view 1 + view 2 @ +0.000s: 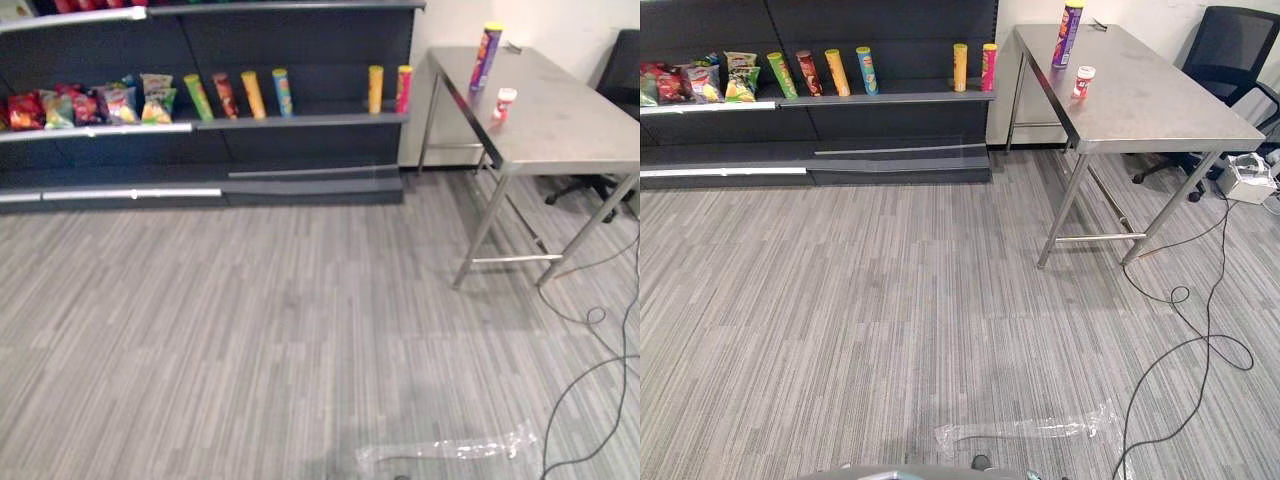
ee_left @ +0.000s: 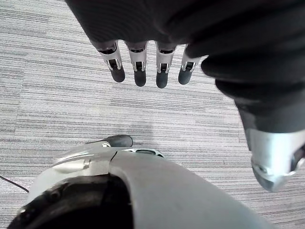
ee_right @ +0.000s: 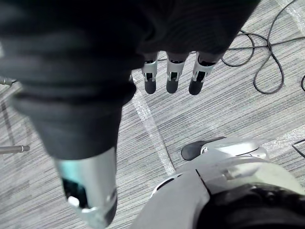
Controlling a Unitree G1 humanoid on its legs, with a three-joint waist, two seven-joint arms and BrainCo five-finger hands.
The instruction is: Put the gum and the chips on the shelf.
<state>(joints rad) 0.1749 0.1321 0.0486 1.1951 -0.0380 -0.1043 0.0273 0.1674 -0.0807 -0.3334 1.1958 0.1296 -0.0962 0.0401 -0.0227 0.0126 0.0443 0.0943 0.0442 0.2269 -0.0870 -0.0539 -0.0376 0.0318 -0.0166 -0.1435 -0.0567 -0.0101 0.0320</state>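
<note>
A tall purple chips can with a yellow lid [image 1: 486, 56] stands upright on the steel table [image 1: 570, 125] at the right. Beside it, nearer the table's front edge, stands a small white gum tub with a red label [image 1: 505, 103]. The dark shelf unit [image 1: 300, 120] runs along the back wall to the left of the table. My left hand [image 2: 143, 67] hangs over the grey floor with its fingers straight and nothing in it. My right hand [image 3: 174, 74] also hangs over the floor, fingers straight and holding nothing.
The shelf carries several upright chips cans [image 1: 255, 94] and snack bags [image 1: 100, 104]; there is a free gap between the cans. A black office chair [image 1: 1225, 50] stands behind the table. A clear tape strip [image 1: 1025, 428] lies on the carpet close by.
</note>
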